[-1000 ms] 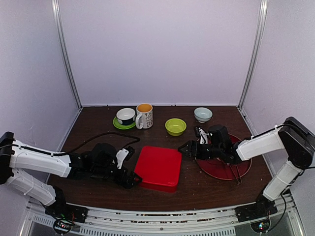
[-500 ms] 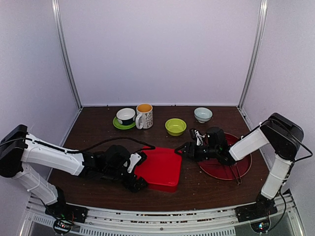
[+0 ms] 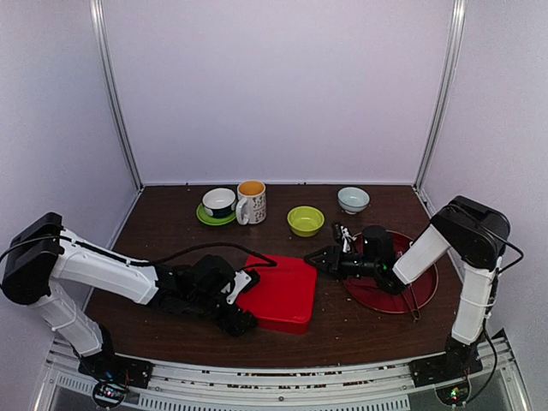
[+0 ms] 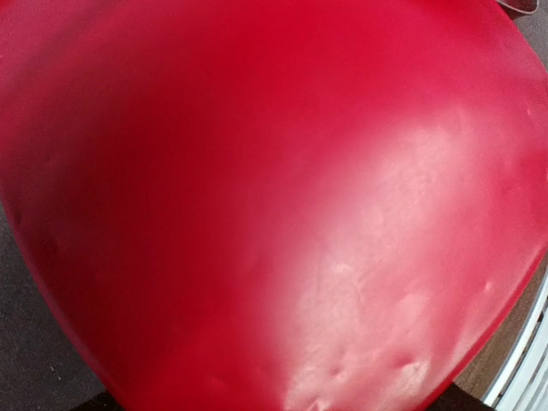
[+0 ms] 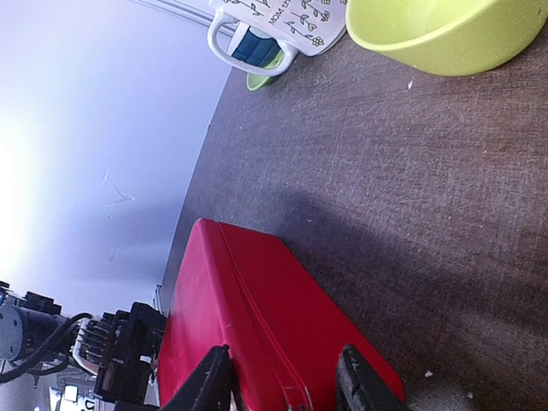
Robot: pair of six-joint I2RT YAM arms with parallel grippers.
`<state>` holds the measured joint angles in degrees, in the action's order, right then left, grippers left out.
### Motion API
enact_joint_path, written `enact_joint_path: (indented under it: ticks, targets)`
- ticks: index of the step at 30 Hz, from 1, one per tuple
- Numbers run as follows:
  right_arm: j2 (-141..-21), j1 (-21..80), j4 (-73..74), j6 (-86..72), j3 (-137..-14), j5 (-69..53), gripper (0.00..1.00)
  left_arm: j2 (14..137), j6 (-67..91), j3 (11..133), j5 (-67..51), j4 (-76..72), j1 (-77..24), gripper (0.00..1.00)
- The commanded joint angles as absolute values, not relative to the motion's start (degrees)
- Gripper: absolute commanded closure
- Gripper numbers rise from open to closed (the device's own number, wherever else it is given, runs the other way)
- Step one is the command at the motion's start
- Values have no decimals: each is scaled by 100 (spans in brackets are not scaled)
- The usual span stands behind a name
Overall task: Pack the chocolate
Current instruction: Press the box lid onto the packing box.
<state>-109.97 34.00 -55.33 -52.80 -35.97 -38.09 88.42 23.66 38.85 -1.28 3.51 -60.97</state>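
No chocolate shows in any view. A closed red box (image 3: 278, 291) lies at the table's middle. My left gripper (image 3: 238, 300) sits at the box's left front corner, its fingers spread wide. The left wrist view is filled by the red box (image 4: 257, 197), and only the tips of both fingers show at the bottom edge. My right gripper (image 3: 315, 257) is at the box's right edge. In the right wrist view the right gripper (image 5: 284, 384) has both fingers pressed against the red box (image 5: 257, 317), one on each side of its seamed edge.
A dark red plate (image 3: 419, 295) with tongs (image 3: 411, 301) lies under the right arm. Along the back stand a cup (image 3: 219, 202) on a green saucer, a white mug (image 3: 251, 202), a lime bowl (image 3: 306, 220) and a pale bowl (image 3: 353, 199).
The left gripper slid right up against the box's left front corner. The right gripper reached left to the box's right edge and its jaws narrowed onto it.
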Motion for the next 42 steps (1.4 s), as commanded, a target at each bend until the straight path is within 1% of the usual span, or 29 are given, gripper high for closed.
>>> enact_joint_path:
  ticks: [1,12,19,29,30,31,32,36,38,40,42]
  targets:
    - [-11238,3445,-5667,-5535,-3339,-3936,61,9074,2363,4125,-208,-107,-6105,16]
    - [-11594,3454,-6428,-5905,-2935,-3831,73,9287,2407,4234,-246,-149,-6106,17]
    - [-11644,3454,-6453,-6088,-2944,-3845,82,9329,2437,4267,-253,-145,-6104,17]
    - [-11752,3454,-6612,-6407,-2939,-3830,87,9358,2469,4262,-254,-139,-6105,17]
    - [-11771,3454,-6701,-6460,-2934,-3838,86,9360,2471,4263,-250,-139,-6110,17]
    - [-11770,3454,-6745,-6475,-2924,-3841,83,9365,2470,4263,-247,-129,-6109,17]
    - [-11732,3454,-6697,-6429,-2934,-3830,78,9354,2477,4263,-230,-107,-6106,17]
    - [-11440,3454,-6053,-6023,-2981,-3682,54,9326,2484,4308,-131,25,-6105,17]
    - [-11337,3456,-5874,-5889,-3009,-3654,46,9321,2474,4331,-122,96,-6108,17]
    - [-11289,3454,-5797,-5821,-3006,-3616,43,9319,2461,4341,-140,113,-6112,17]
    - [-11304,3455,-5863,-5843,-2995,-3598,42,9324,2488,4342,-123,119,-6108,17]
